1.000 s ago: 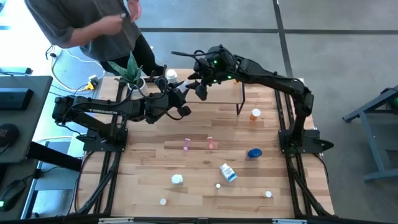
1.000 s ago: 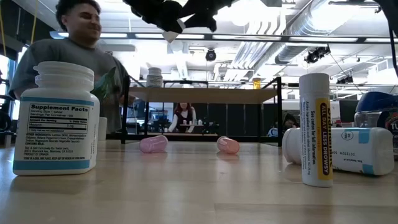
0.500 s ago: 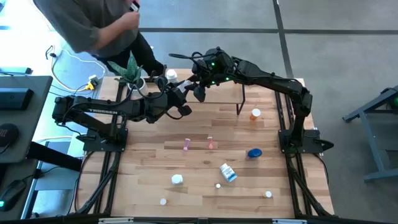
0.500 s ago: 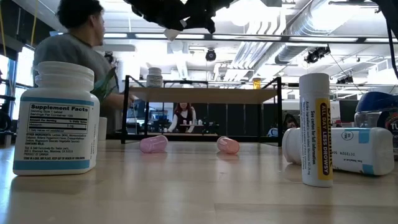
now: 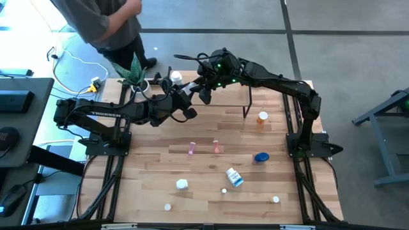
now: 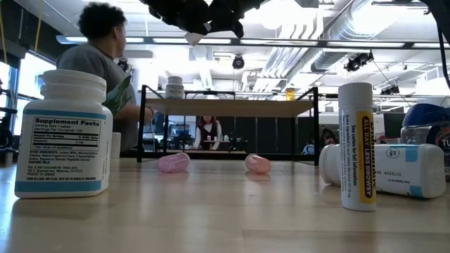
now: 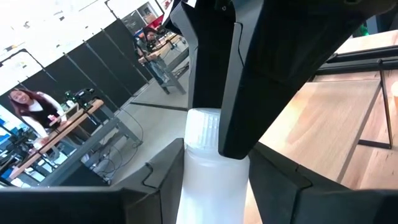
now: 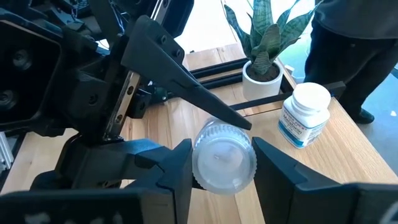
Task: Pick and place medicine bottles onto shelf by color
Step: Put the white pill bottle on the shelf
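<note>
1. Both arms are matte black, built of slim jointed links on black frame bases.
2. The left arm [image 5: 96, 114] carries white lettering along its forearm (too small to read).
3. The right arm [image 5: 281, 83] shows small green lights near its wrist.
4. Fingers [image 8: 158, 165] are dark, angular, flat-faced wedges.

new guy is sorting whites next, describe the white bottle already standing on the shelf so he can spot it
Find the shelf, the low wood board on black legs at the table's far edge, with both grippers meeting above it. At its left end, beside the potted plant, stands a white bottle. It is upright with a blue-edged label and is the only white bottle free on the shelf; the other white one is held between the grippers.
</note>
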### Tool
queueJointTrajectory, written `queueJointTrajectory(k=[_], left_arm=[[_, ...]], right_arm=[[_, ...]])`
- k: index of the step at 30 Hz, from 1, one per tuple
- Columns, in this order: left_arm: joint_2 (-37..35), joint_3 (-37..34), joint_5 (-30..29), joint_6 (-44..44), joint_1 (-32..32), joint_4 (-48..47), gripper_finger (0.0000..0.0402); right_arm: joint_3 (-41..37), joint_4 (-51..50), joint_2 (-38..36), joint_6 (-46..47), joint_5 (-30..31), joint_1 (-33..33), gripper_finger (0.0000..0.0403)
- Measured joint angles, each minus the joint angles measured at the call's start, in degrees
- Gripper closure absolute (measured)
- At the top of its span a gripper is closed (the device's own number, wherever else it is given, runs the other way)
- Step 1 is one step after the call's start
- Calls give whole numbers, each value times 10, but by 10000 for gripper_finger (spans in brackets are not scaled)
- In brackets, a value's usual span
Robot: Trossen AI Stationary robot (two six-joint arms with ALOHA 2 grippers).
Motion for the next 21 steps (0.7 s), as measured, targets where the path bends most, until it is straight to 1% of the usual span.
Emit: queueJointTrajectory(k=[10, 16, 21], left_arm=[[0, 0, 3, -4, -3, 0, 222], [0, 0, -8, -6, -9, 0, 198], [0, 0, -33, -51, -15, 0, 172]], right_arm=[[0, -7, 0, -3, 0, -2, 284], [0, -6, 0, -4, 0, -2, 284], [0, -17, 0, -4, 0, -6, 284]])
